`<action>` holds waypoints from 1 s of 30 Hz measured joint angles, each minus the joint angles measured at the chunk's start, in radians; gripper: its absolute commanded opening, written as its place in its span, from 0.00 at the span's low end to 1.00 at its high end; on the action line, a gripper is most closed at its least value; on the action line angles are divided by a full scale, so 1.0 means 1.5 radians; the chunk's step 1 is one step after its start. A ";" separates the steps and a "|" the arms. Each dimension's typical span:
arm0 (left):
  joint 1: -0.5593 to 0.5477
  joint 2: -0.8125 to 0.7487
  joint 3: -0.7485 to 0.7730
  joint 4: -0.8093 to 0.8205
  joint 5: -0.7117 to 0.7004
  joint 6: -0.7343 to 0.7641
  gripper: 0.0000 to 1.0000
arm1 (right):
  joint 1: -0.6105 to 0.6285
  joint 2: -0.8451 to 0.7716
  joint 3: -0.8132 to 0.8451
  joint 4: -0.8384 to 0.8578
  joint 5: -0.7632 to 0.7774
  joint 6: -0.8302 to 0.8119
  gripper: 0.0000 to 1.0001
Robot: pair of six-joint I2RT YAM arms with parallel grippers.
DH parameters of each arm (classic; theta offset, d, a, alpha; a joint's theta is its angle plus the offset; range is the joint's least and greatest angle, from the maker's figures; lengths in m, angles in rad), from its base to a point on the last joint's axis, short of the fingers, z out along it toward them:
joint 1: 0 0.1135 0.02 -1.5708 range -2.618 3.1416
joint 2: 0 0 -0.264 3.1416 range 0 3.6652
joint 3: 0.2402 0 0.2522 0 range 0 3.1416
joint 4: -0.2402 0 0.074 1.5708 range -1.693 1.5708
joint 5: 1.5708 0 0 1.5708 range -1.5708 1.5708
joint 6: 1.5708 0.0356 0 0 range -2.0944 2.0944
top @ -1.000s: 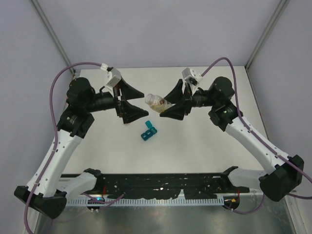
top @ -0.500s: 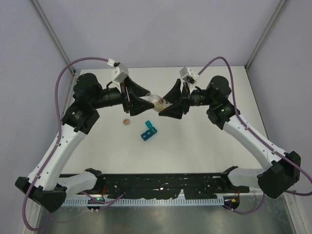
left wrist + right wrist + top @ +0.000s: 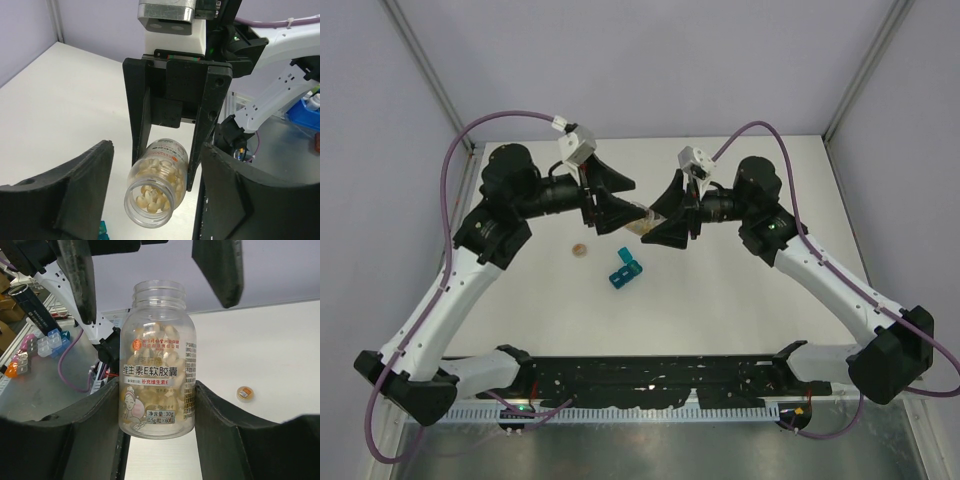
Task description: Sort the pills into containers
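The right gripper (image 3: 156, 395) clamps the uncapped vial (image 3: 156, 330) by its body, mouth toward 9 o'clock, probably to offer the pills (image 3: 152, 197). The left gripper (image 3: 157, 147) is spread wide beside the mouth, holding nothing. The containers (image 3: 625, 268) wait on the table at 6 o'clock.

White arm links (image 3: 430, 315), black joints (image 3: 505, 172); purple cables (image 3: 446, 185); black wedge-shaped gripper fingers (image 3: 65, 200)
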 measured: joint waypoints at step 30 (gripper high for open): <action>-0.001 -0.068 -0.047 -0.113 -0.063 0.152 0.74 | 0.000 -0.022 0.000 -0.039 0.001 -0.030 0.05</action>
